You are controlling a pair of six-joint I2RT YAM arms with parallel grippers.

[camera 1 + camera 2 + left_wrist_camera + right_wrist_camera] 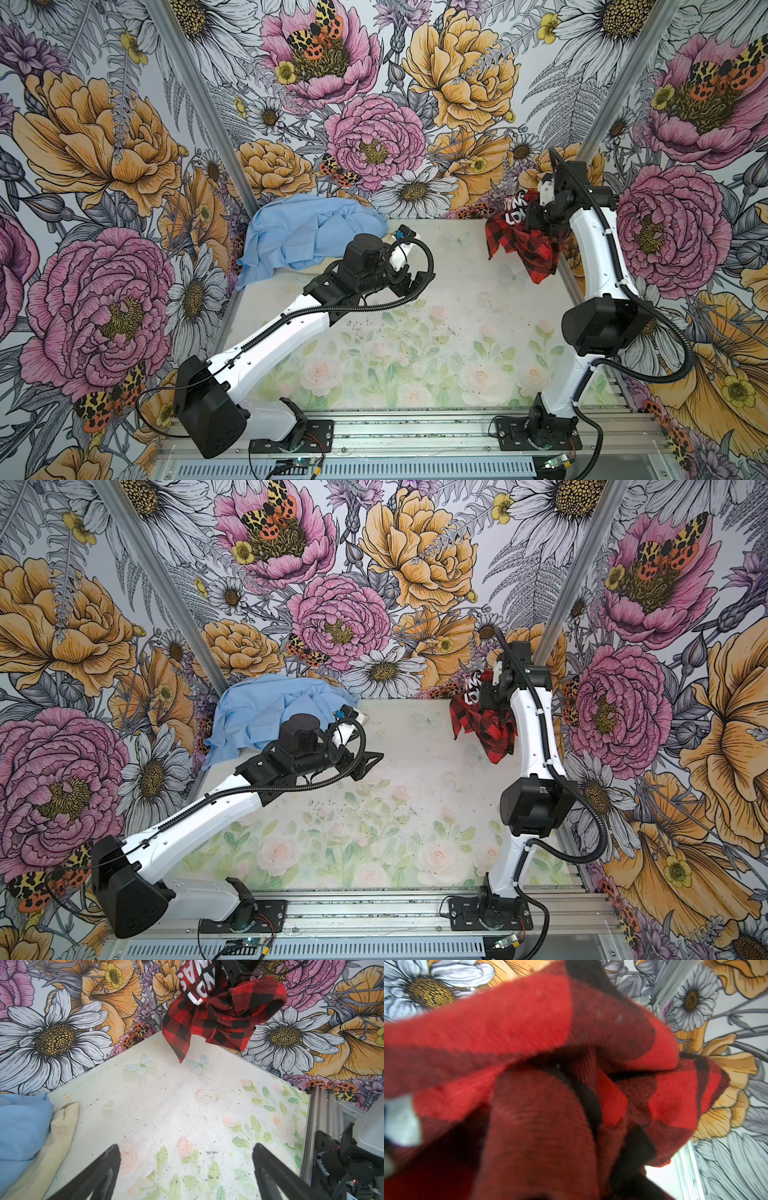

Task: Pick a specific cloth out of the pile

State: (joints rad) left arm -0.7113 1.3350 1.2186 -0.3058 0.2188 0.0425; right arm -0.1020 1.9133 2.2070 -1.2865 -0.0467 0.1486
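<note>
Red-and-black checked cloth [524, 243] hangs bunched at the far right corner, clear of the surface [440, 299] and pinched by the right hand [232, 985]. Its black patch [514, 208] has white letters. Well apart, at far left, lies the pile [291, 245]: a blue shirt [270, 712] with a cream cloth [54, 1136] at its edge. The left hand [186, 1147] hovers beside it, spread wide and holding nothing.

Red-and-black buffalo-check cloth [528, 245], white letters on black patch [514, 208], light blue shirt [307, 232], cream cloth [58, 1126], pastel roses on my table [415, 332].
</note>
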